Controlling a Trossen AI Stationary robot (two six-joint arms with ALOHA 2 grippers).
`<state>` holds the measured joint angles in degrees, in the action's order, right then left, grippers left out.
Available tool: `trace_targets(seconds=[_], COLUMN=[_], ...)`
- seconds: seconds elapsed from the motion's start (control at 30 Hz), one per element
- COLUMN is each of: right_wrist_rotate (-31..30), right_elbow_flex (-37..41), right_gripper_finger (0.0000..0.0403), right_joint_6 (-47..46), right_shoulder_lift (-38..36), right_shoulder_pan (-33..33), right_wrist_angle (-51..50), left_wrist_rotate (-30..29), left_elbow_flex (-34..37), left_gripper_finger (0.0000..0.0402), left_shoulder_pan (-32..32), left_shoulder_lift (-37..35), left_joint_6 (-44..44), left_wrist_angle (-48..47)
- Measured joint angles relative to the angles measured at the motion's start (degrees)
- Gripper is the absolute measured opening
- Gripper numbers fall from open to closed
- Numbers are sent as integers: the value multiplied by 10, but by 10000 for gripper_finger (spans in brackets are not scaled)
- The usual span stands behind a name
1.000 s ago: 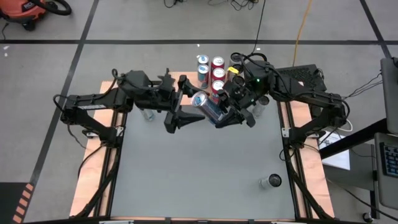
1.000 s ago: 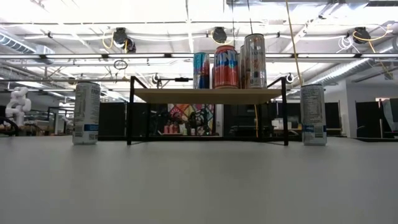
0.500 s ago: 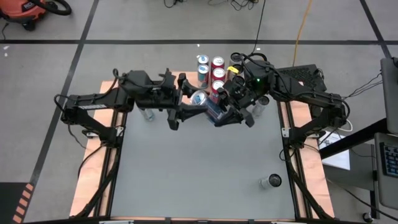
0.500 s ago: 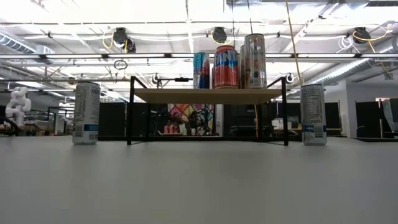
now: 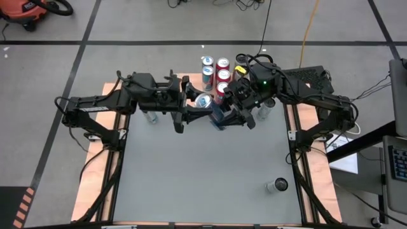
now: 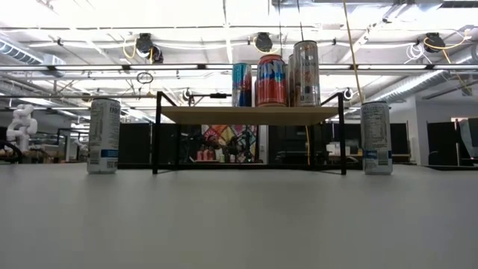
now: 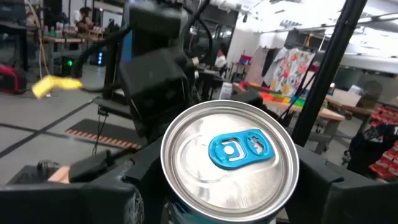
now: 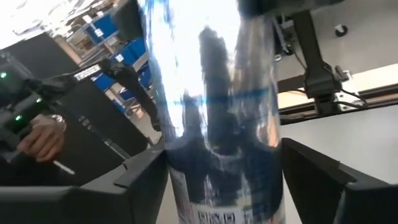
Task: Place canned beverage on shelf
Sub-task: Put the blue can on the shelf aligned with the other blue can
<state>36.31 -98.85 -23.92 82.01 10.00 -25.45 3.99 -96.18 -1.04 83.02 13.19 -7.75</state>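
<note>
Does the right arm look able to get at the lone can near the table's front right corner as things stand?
Probably not yet: the right gripper is around the blue can mid-handover. Nothing stands near the lone can.

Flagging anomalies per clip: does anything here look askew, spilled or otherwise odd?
No spill or damage shows. One oddity: a blue-tabbed can hangs tilted above the table, between the left gripper and the right gripper, in front of the shelf. Another can stands alone near the table's front right.

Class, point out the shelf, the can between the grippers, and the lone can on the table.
shelf (image 6: pixel 246 114), low view, wooden top's front edge.
blue-tabbed can (image 7: pixel 229 163), left wrist view, lid.
lone can (image 5: pixel 277 186), high view, top.
</note>
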Motion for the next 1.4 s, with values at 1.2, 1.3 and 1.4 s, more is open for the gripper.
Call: trace_targets(seconds=[1.2, 1.3, 1.4], right_wrist_rotate=[-622, -627, -633], right_elbow_flex=[0, 0, 0], right_gripper_finger=[332, 343, 344], right_joint_6=[69, 72, 81], right_shoulder_lift=[3, 19, 34], right_shoulder_pan=[-191, -187, -183], right_wrist_angle=[-78, -78, -72], left_wrist_rotate=[-289, -292, -292], left_elbow_flex=[0, 0, 0], left_gripper_finger=[235, 235, 235], left_shoulder_pan=[-4, -5, -5], left_shoulder_lift=[-20, -20, -20], left_joint_6=[345, 345, 345], left_wrist_angle=[-162, -161, -165])
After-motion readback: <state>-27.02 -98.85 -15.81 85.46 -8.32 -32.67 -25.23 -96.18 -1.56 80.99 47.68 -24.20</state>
